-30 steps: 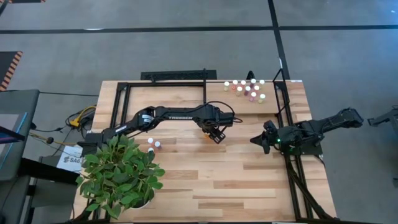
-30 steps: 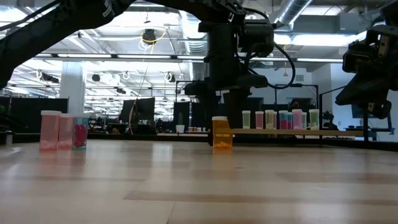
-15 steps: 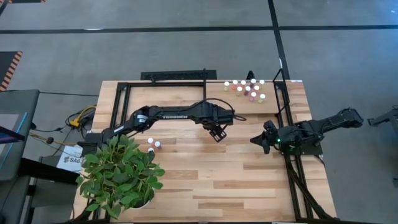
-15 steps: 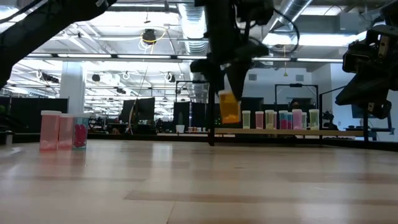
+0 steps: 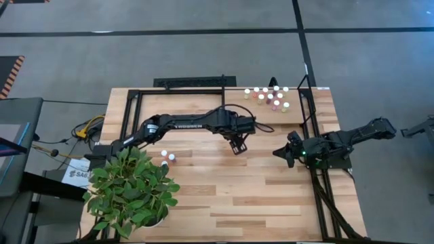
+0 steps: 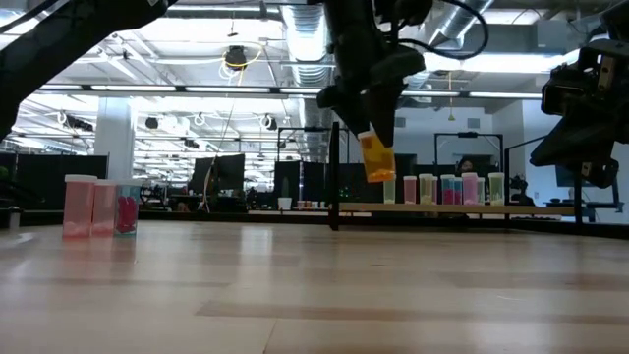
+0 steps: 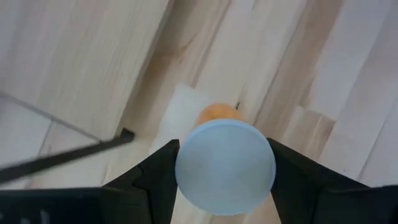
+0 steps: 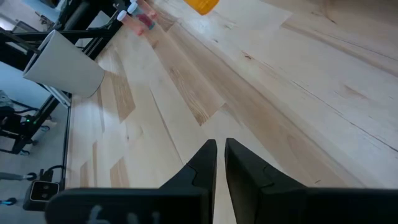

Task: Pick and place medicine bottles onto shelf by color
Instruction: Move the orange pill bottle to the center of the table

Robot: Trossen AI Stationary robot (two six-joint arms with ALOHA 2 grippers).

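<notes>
High view: white lettering is seen along the left arm's long link, but it is too small to be read with certainty; no label text can be made out on any bottle. The left arm is stretched from the worktop's [image 5: 203, 196] left side across to its middle, with the left gripper [image 5: 237, 144] pointed downward there. In the low view the left gripper [image 6: 366, 126] is raised above the worktop, and the larger orange bottle [image 6: 377, 157] is hung from it, tilted and clear of the surface. In the left wrist view the bottle's white cap [image 7: 225, 167] is clamped between the two dark fingers [image 7: 155, 180], which are parted only as far as the cap's width, with the orange body [image 7: 217, 112] seen beyond it.

The right arm is parked at the worktop's right edge, with the right gripper [image 5: 290, 150] aimed toward the middle; in its wrist view the fingers [image 8: 202, 165] are pressed nearly together with nothing between them.

A cluster of small vials [image 5: 270, 97] is stood on the shelf [image 5: 234, 102] near the far right corner, and in the low view they are lined up on the pale board [image 6: 452, 207]. Three more vials [image 5: 167, 156] are stood on the worktop beside a potted plant [image 5: 132, 190] at the near left.
</notes>
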